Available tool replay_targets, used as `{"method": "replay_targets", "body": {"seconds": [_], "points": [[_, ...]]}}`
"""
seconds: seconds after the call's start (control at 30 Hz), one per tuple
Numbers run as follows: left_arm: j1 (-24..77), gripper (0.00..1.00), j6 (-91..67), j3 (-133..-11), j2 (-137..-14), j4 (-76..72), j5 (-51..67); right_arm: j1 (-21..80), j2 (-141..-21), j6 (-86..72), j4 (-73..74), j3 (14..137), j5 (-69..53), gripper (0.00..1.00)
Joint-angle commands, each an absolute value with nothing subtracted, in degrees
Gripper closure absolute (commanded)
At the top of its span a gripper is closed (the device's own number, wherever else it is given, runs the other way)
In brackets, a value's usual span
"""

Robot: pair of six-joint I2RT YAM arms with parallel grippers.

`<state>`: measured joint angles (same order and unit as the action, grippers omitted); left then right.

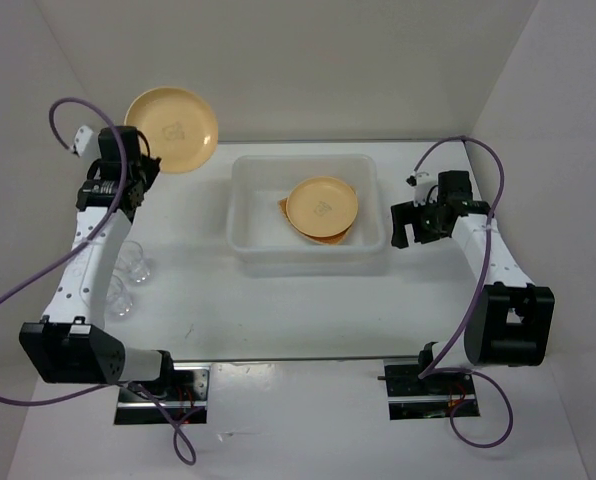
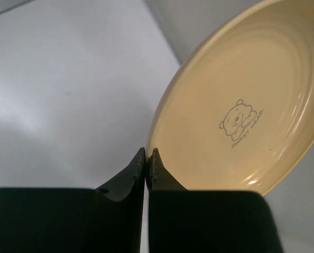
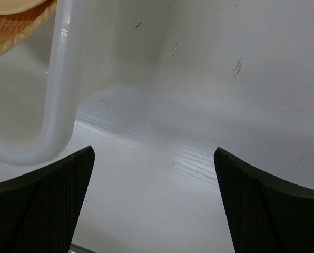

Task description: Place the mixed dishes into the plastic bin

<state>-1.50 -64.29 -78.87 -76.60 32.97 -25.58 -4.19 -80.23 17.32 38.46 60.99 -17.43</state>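
1. Top view: the left gripper holds 1 round, glossy yellow plate aloft, left of the translucent, round-cornered bin. In the bin, a second plate lies on the woven tray. 2 clear cups stand beside the left arm.
2. Left wrist: its black jaws pinch the plate's smooth rim.
3. Right wrist: the right gripper, spread wide, hovers by the bin's corner.

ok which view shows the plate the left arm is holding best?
Left wrist: the held plate fills much of the frame, bear print readable, rim pinched in the left gripper. Top external shows it small, print faint. Right wrist misses it.
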Motion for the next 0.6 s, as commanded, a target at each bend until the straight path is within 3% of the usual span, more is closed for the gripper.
{"method": "replay_targets", "body": {"seconds": [0.0, 0.07, 0.17, 0.4, 0.57], "points": [[1.9, 1.00, -49.5, -84.2, -78.9, 20.3, -11.3, -4.6, -79.6, 16.0, 35.2, 60.5, -18.5, 0.02], [3.3, 1.00, -44.4, -90.0, -83.6, 20.8, 1.7, -4.6, -79.6, 16.0, 34.6, 59.9, -18.5, 0.02], [6.4, 1.00, -41.7, -93.4, -94.4, 23.9, 12.3, -4.6, -79.6, 16.0, 34.0, 59.9, -18.5, 0.02], [19.2, 1.00, -37.8, -105.3, -108.5, 29.2, 15.6, -5.1, -79.6, 15.5, 33.5, 59.4, -17.9, 0.02], [21.7, 1.00, -40.0, -103.8, -113.5, 27.5, 17.1, -5.1, -79.6, 15.5, 33.5, 59.4, -17.9, 0.02]]}}
